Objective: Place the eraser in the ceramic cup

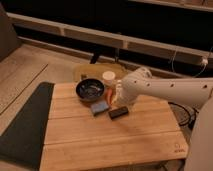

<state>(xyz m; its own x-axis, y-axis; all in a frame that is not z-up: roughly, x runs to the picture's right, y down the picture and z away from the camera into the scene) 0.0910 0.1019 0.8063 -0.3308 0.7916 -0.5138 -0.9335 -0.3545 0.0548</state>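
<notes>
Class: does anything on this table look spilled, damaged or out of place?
Nothing stands out. The eraser lies flat beside the blue-grey pad, the ceramic cup stands upright, and the gripper hangs close by the eraser.

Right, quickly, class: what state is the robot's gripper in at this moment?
Gripper: open, holding nothing, poised just above the eraser lying on the wooden table.

My gripper hangs at the centre of the frame, jaws apart and holding nothing, just above the eraser on the wooden table. The ceramic cup stands higher in the frame, right of the dark bowl.
</notes>
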